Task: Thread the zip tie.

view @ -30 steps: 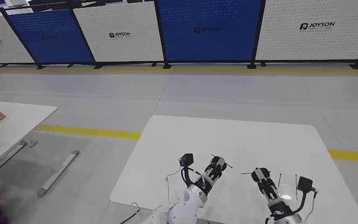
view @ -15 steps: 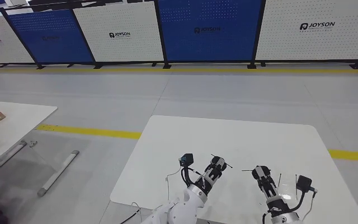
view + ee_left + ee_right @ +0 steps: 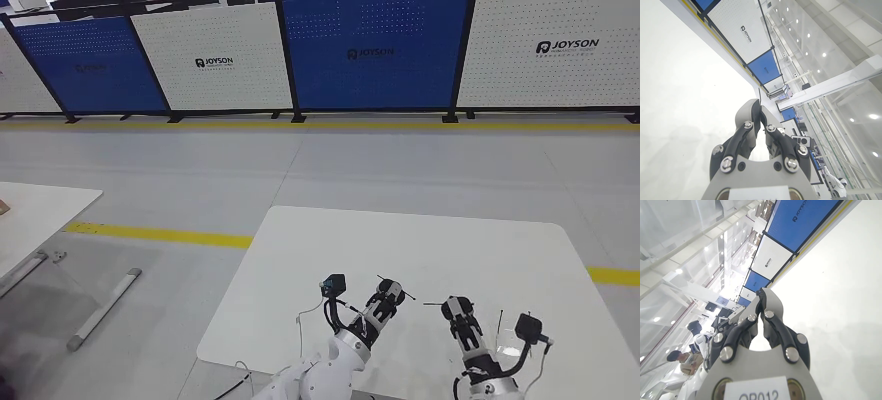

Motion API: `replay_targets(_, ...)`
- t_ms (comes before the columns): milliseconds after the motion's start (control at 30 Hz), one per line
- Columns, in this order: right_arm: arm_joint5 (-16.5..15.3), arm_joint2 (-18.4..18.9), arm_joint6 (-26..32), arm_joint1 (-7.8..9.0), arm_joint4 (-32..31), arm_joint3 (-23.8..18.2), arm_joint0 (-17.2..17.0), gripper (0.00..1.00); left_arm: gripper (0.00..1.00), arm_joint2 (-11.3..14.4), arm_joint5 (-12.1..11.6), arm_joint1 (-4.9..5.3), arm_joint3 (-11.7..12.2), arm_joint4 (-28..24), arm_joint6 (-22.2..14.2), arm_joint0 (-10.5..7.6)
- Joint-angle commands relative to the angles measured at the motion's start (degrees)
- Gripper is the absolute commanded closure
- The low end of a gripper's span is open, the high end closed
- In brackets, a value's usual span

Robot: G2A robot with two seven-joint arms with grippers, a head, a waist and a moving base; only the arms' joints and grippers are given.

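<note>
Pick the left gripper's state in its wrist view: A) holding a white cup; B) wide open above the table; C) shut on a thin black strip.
C: the left gripper has its fingers pressed together, with the zip tie poking out past the tips.

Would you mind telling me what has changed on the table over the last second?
The right gripper shifted a little toward the left gripper, bringing the thin black strip pinched in it nearer. The left gripper stayed where it was, shut on its zip tie. Nothing was let go.
</note>
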Motion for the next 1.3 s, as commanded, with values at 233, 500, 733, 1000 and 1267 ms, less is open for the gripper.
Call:
replay_targets(233, 2.52, -1.64, 1.29, -1.49, -0.98, 1.73, 2.95, 1.00, 1.00, 0.00, 0.00, 0.00, 0.00, 0.00, 0.00, 0.00)
replay_targets(500, 3.62, -2.73, 1.07, -2.47, -1.28, 2.72, 4.37, 1.00, 1.00, 0.00, 0.00, 0.00, 0.00, 0.00, 0.00, 0.00)
replay_targets(733, 3.07, -2.32, 1.24, -2.69, -1.37, 2.78, 4.03, 1.00, 1.00, 0.00, 0.00, 0.00, 0.00, 0.00, 0.00, 0.00)
replay_targets(1000, 1.34, -1.33, 0.96, -3.32, -2.07, 2.63, 2.89, 1.00, 1.00, 0.00, 0.00, 0.00, 0.00, 0.00, 0.00, 0.00)
replay_targets(1267, 2.99, -1.24, 2.66, -4.01, -2.99, 2.72, 2.86, 1.00, 1.00, 0.00, 0.00, 0.00, 0.00, 0.00, 0.00, 0.00)
